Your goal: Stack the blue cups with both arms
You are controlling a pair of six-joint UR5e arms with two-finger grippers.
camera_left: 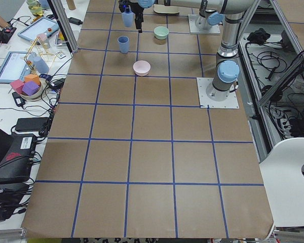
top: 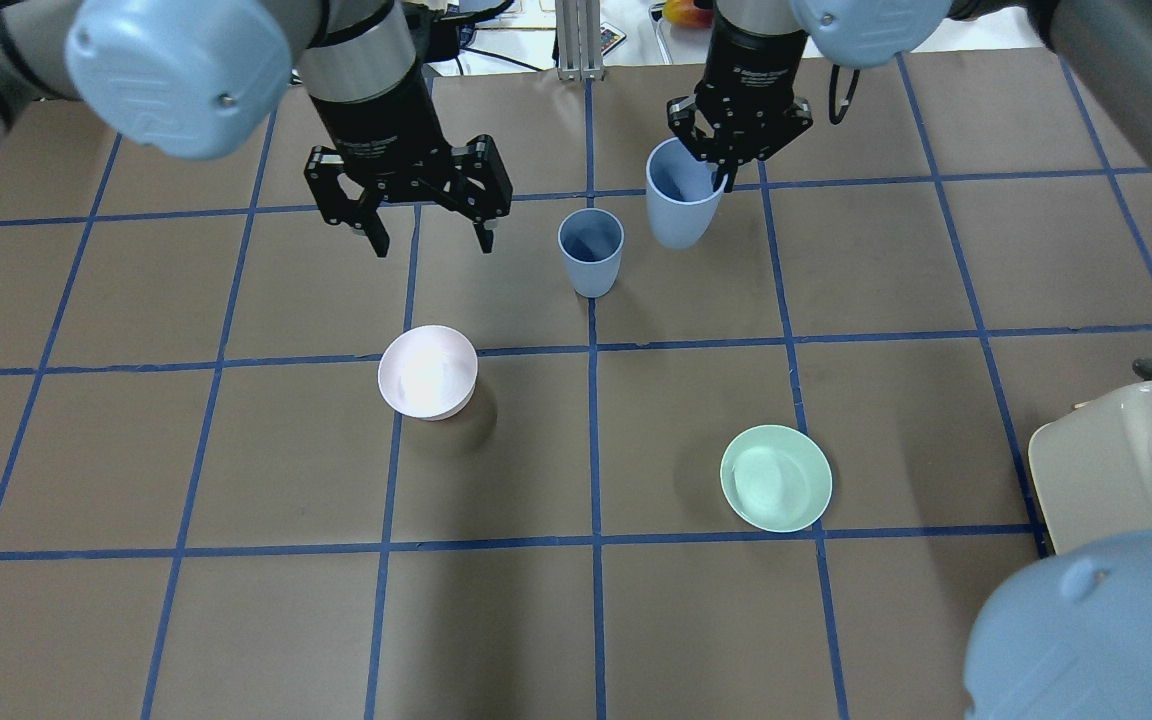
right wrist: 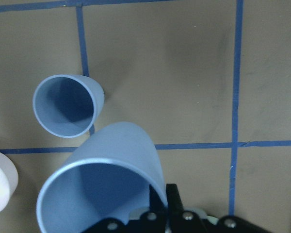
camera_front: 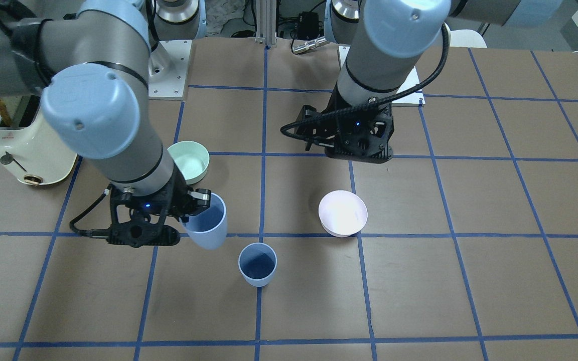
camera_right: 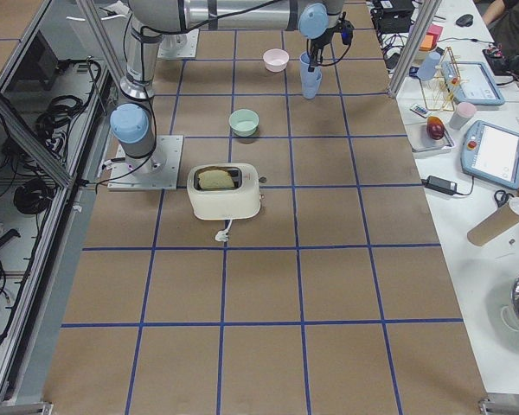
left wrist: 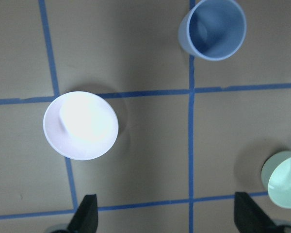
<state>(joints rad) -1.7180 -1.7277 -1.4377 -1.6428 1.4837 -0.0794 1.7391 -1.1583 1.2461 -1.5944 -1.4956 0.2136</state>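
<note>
My right gripper (top: 721, 172) is shut on the rim of one blue cup (top: 681, 195) and holds it tilted above the table. The right wrist view shows one finger inside the cup's wall (right wrist: 106, 184). The other blue cup (top: 591, 250) stands upright on a blue tape line, just beside and below the held cup; it also shows in the front-facing view (camera_front: 257, 264) and the right wrist view (right wrist: 65, 104). My left gripper (top: 431, 232) is open and empty, hovering to the left of the standing cup (left wrist: 213, 29).
A pale pink bowl (top: 428, 372) sits near my left gripper. A mint green bowl (top: 776, 478) sits on the right side of the table. A cream toaster (top: 1126, 465) stands at the right edge. The table is brown paper with blue tape lines.
</note>
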